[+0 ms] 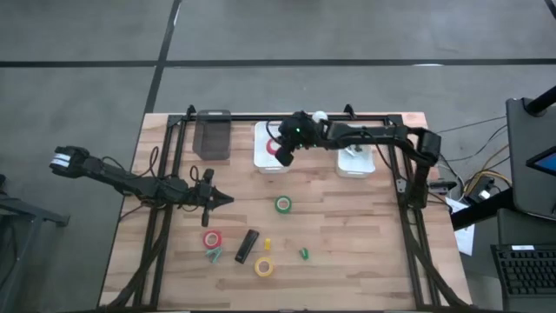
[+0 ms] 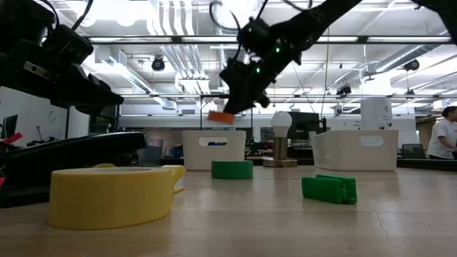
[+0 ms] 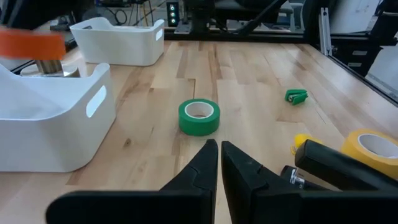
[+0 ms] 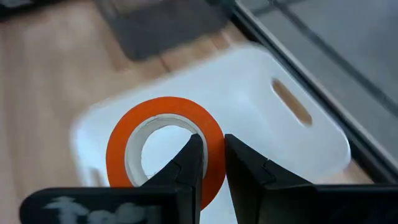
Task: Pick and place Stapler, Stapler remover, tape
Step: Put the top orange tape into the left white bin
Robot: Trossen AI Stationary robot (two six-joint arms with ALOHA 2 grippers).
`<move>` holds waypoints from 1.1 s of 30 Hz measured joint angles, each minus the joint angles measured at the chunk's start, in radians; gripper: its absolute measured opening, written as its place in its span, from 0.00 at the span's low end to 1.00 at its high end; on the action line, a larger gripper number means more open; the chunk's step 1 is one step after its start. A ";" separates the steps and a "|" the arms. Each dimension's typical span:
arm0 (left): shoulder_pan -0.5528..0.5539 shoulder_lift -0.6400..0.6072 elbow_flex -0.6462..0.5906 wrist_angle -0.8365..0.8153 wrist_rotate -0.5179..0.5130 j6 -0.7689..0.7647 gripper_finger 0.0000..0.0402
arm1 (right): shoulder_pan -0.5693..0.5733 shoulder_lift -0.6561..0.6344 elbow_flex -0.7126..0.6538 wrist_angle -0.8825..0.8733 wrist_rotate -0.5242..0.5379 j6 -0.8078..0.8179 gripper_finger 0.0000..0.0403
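My right gripper (image 1: pixel 283 149) hangs over the left white bin (image 1: pixel 261 161) at the table's far edge, shut on the orange-red tape roll (image 4: pixel 163 146). My left gripper (image 1: pixel 228 199) waits shut above the table's left-middle. Flat on the wood lie the green tape (image 1: pixel 283 204), the red tape (image 1: pixel 212 238) and the yellow tape (image 1: pixel 264 267). The black stapler (image 1: pixel 248 245) rests between the red and yellow rolls. A small green piece (image 1: pixel 304 254) lies to the right of it. The left wrist view shows the green tape (image 3: pixel 199 116) just ahead of the shut fingers. My right gripper pinches the orange-red roll's wall (image 4: pixel 214 155), one finger (image 4: pixel 188 163) in the open centre and one outside. It comes from above, slanting down. The roll (image 2: pixel 220 116) is lifted clear, hanging just under the fingers above the white bin (image 2: pixel 214 148).
A dark bin (image 1: pixel 213 136) and a second white bin (image 1: pixel 356 161) also stand along the far edge. A green piece (image 1: pixel 214 256) and a small yellow piece (image 1: pixel 268 244) lie near the stapler. Black frame rails run along both table sides.
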 joint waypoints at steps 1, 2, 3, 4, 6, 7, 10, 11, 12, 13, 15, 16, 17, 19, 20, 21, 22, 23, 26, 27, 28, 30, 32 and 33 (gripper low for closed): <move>0.000 0.000 0.000 -0.001 0.000 0.000 0.06 | -0.009 0.014 0.009 -0.018 0.000 0.003 0.13; 0.000 0.000 0.000 -0.008 0.000 0.000 0.06 | -0.016 0.032 0.018 -0.020 0.000 0.003 0.13; 0.000 0.000 0.000 -0.007 0.000 0.000 0.06 | -0.020 0.047 0.028 -0.016 0.000 0.000 0.13; 0.000 0.000 0.000 -0.007 0.000 0.000 0.06 | -0.026 0.062 0.037 -0.017 0.001 -0.003 0.13; 0.000 0.000 0.000 -0.008 0.000 0.000 0.06 | -0.036 0.089 0.062 -0.015 -0.003 -0.015 0.13; 0.000 0.000 0.000 -0.008 0.000 0.000 0.06 | -0.042 0.102 0.073 -0.015 -0.003 -0.017 0.13; 0.000 0.000 0.000 -0.008 0.000 0.000 0.06 | -0.061 0.143 0.108 -0.026 0.000 -0.008 0.13; 0.000 0.000 0.000 -0.008 0.000 0.000 0.06 | -0.068 0.153 0.119 -0.040 0.000 0.001 0.13; 0.000 0.000 0.000 -0.008 0.000 0.000 0.06 | -0.075 0.163 0.129 -0.053 0.001 0.006 0.13; 0.000 0.000 0.000 -0.009 0.000 0.000 0.06 | -0.081 0.173 0.139 -0.054 0.002 0.009 0.13; 0.000 0.000 0.000 -0.008 0.000 0.000 0.06 | -0.091 0.182 0.152 -0.064 0.003 0.010 0.13; 0.000 0.000 0.000 -0.008 0.000 0.000 0.06 | -0.095 0.187 0.155 -0.070 0.003 0.010 0.13; 0.000 0.000 0.000 -0.008 0.000 0.000 0.06 | -0.099 0.192 0.159 -0.066 0.003 0.011 0.13; 0.000 0.000 0.000 -0.009 0.000 0.000 0.06 | -0.106 0.193 0.160 -0.071 0.003 0.015 0.13; 0.000 0.000 0.000 -0.011 0.000 0.000 0.06 | -0.109 0.193 0.159 -0.070 0.004 0.019 0.13; 0.000 0.000 0.000 -0.013 0.000 0.000 0.06 | -0.110 0.193 0.159 -0.067 0.003 0.024 0.13; 0.000 0.000 0.000 -0.015 0.000 0.000 0.06 | -0.113 0.192 0.159 -0.068 0.002 0.026 0.13; 0.000 0.000 0.000 -0.014 0.000 0.000 0.06 | -0.114 0.192 0.158 -0.068 0.000 0.027 0.13; 0.000 0.000 0.000 -0.014 0.000 0.000 0.06 | -0.114 0.192 0.153 -0.071 -0.001 0.025 0.13; 0.000 0.000 0.000 -0.014 0.000 0.000 0.06 | -0.113 0.192 0.151 -0.070 -0.003 0.026 0.13; 0.000 0.000 0.000 -0.014 0.000 0.000 0.06 | -0.113 0.193 0.150 -0.069 -0.003 0.026 0.13; 0.000 0.000 0.000 -0.014 0.000 0.000 0.06 | -0.113 0.195 0.150 -0.068 -0.003 0.026 0.13; 0.000 0.000 0.000 -0.014 0.000 0.000 0.06 | -0.113 0.199 0.150 -0.068 -0.003 0.026 0.13; 0.000 0.000 0.000 -0.014 0.000 0.000 0.06 | -0.113 0.202 0.150 -0.068 -0.003 0.026 0.13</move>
